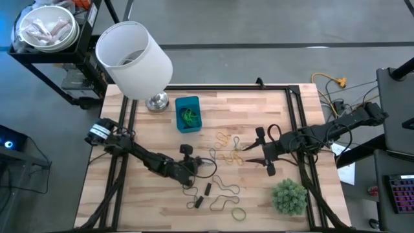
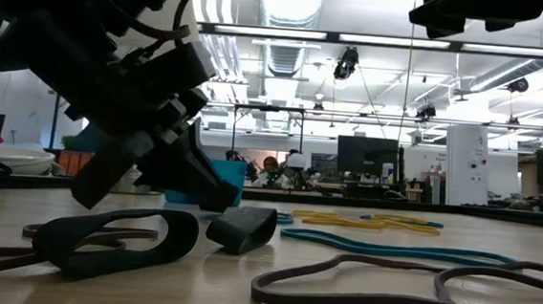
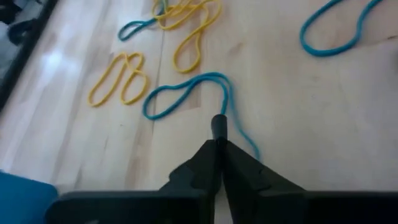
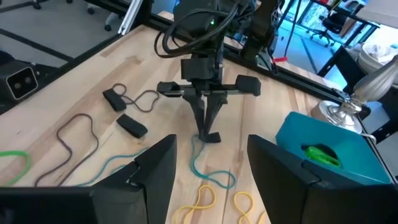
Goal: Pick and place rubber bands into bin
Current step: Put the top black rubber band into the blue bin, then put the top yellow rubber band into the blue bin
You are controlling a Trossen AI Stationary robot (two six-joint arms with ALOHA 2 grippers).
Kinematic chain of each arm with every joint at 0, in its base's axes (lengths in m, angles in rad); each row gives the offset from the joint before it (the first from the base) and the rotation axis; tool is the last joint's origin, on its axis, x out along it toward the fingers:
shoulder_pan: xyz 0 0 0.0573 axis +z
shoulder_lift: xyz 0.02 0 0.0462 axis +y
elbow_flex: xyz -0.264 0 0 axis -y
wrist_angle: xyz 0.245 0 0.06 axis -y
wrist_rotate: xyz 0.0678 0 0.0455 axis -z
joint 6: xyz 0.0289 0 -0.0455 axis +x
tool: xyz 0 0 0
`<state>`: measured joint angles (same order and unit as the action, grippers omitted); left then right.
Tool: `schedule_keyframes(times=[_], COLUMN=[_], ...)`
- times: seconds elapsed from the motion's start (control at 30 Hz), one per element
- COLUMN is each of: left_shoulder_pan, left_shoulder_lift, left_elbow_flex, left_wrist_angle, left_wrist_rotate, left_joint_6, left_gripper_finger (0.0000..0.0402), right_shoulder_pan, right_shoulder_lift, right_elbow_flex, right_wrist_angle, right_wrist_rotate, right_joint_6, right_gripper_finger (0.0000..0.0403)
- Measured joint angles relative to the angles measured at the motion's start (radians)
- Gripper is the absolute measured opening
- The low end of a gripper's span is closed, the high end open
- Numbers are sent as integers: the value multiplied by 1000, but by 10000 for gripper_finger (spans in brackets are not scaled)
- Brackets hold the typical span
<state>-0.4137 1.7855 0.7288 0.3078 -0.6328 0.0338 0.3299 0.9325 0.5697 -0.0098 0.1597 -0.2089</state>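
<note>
Loose rubber bands lie flat on the wooden table: yellow ones [image 1: 228, 147], dark ones [image 1: 220, 189], a green one [image 1: 239, 213] and teal ones [image 3: 329, 28]. The blue bin [image 1: 188, 113] stands toward the far edge with green bands [image 4: 323, 154] inside. My left gripper [image 3: 219, 124] points down at the table's middle, shut on a black rubber band [image 3: 177, 99]. My right gripper [image 4: 211, 177] is open and hovers above the yellow bands, just right of the left one, touching nothing. My left gripper comes from above, pointing down, its shut fingertips [image 4: 208, 134] on the black band, above a teal one. The teal band lies slack on the table and runs on past both sides of the tips.
A big white lamp shade [image 1: 132, 58] on a silver base [image 1: 156, 102] stands at the far left corner beside the bin. A bushy green plant [image 1: 288, 196] sits near the right near corner. Black frame rails [image 1: 294, 123] run along the table's sides. Bare wood lies at the near left.
</note>
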Motion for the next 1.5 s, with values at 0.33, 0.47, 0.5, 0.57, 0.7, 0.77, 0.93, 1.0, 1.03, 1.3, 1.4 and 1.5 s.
schedule_keyframes(times=[0.33, 0.47, 0.5, 0.57, 0.7, 0.77, 0.93, 1.0, 1.03, 1.3, 1.4, 1.5], left_shoulder_pan=[9, 68, 92, 152, 303, 373, 470, 479, 480, 480, 480, 480], left_shoulder_lift=[-162, -272, -299, -346, -412, -422, -425, -425, -425, -425, -426, -426], left_elbow_flex=[0, -12, -19, -33, -66, -82, -88, -88, -88, -88, -88, -88], left_wrist_angle=[-3, -1, -2, -17, -32, -37, -102, -117, -117, -116, -116, -116], left_wrist_rotate=[-330, -396, -394, -366, -177, -122, -106, -103, -96, -48, -48, -48], left_joint_6=[208, 324, 340, 347, 295, 247, 163, 154, 154, 154, 152, 147], left_gripper_finger=[1, 1, 1, 1, 0, 0, 0, 5, 11, 98, 126, 143], right_shoulder_pan=[0, 0, 0, 0, 0, 0, 0, 0, 0, 0, 0, 0], right_shoulder_lift=[24, 47, 51, 58, 60, 60, 59, 59, 59, 59, 59, 59], right_elbow_flex=[-2, -2, -2, -2, -2, -2, -2, -2, -2, -2, -2, -2], right_wrist_angle=[-1, 1, 2, 0, 1, 1, -1, -1, -1, -1, -1, -1], right_wrist_rotate=[72, 77, 77, 78, 79, 79, 79, 79, 79, 78, 78, 78], right_joint_6=[31, 36, 39, 47, 56, 67, 72, 72, 72, 79, 80, 86], right_gripper_finger=[192, 192, 192, 192, 192, 192, 192, 192, 192, 192, 192, 192])
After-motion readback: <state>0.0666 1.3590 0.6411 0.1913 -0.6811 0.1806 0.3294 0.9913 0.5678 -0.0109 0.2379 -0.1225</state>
